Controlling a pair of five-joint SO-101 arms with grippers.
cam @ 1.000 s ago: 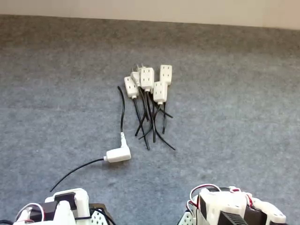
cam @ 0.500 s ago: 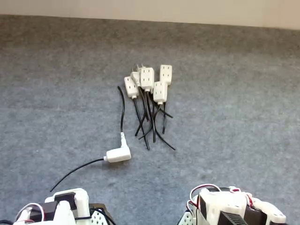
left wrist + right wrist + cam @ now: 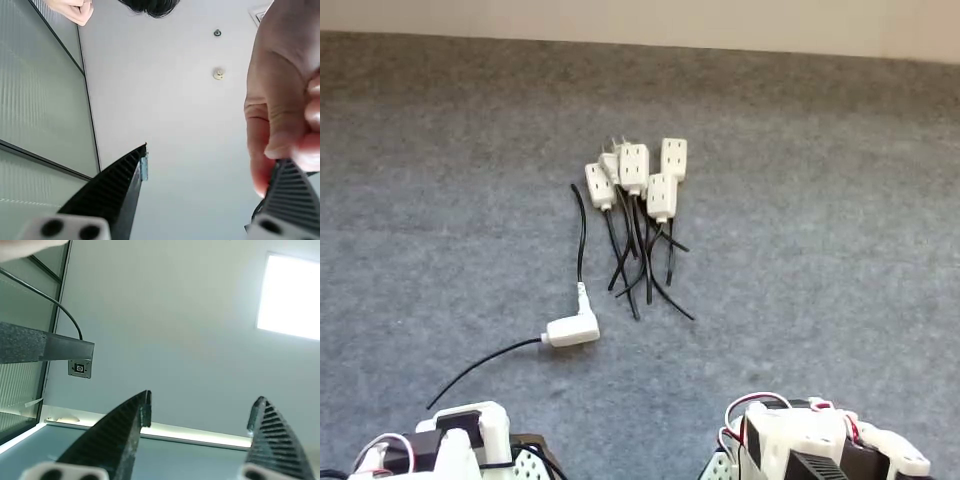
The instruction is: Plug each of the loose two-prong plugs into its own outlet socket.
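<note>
On the grey carpet in the high view lies a tight cluster of several white outlet sockets with short black cords trailing toward the arms. At the cluster's far side a white plug shows its two prongs. Apart from them, nearer the arms, lies a white plug joined into a white outlet socket, each on its own black cord. Both arms sit folded at the near edge, pointing upward. My left gripper is open toward the ceiling, and a person's hand touches one of its fingers. My right gripper is open with nothing between its fingers.
The left arm's base and the right arm's base sit at the near edge of the carpet. Bare carpet spreads on all sides of the cluster. A pale wall strip runs along the far edge.
</note>
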